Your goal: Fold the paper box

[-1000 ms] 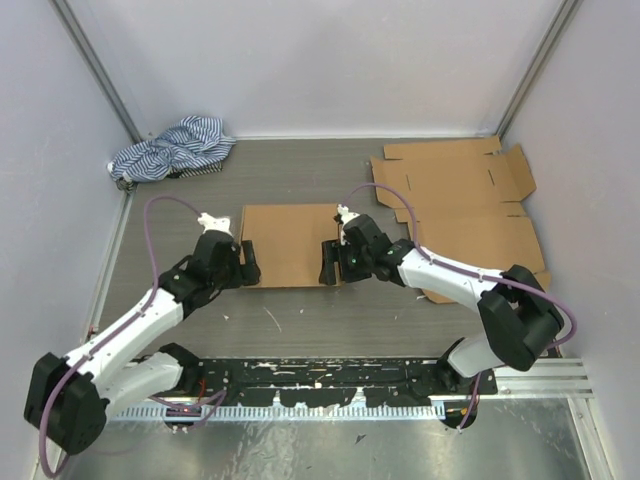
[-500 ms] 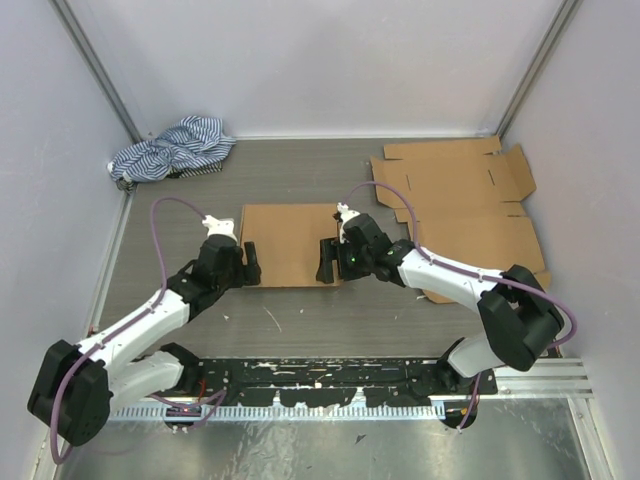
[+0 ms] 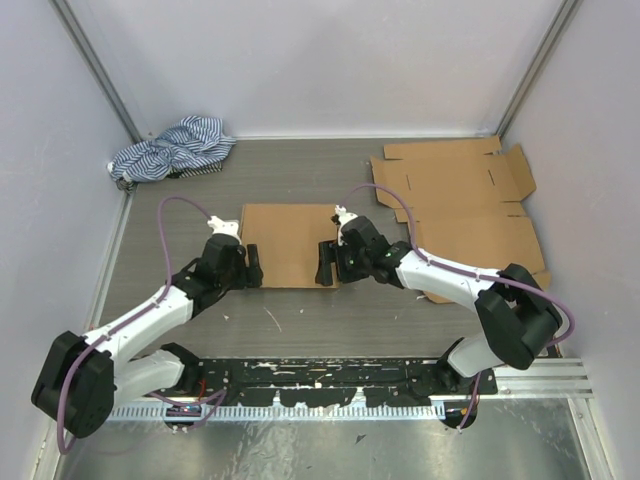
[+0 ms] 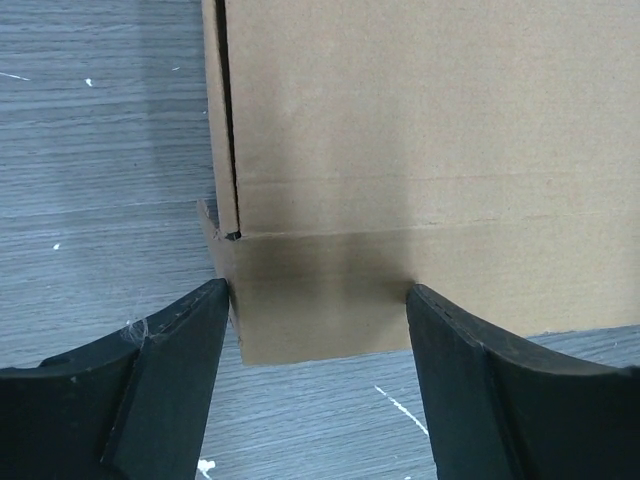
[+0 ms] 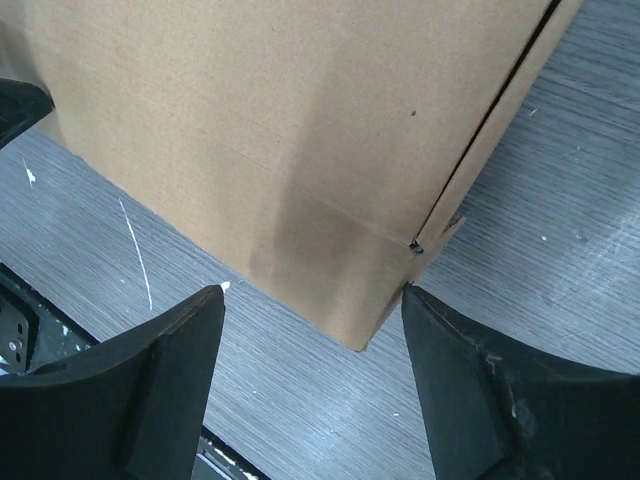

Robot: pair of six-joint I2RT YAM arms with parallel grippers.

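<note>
Lying flat between gaping left gripper (image 3: 250,268) and right gripper (image 3: 326,263), the brown paper box (image 3: 290,243) shows creases.

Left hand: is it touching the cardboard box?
Cannot tell. Left wrist view shows the open left hand straddling the cardboard box corner, fingertips level with its edges, but neither contact nor a gap shows plainly.
</note>
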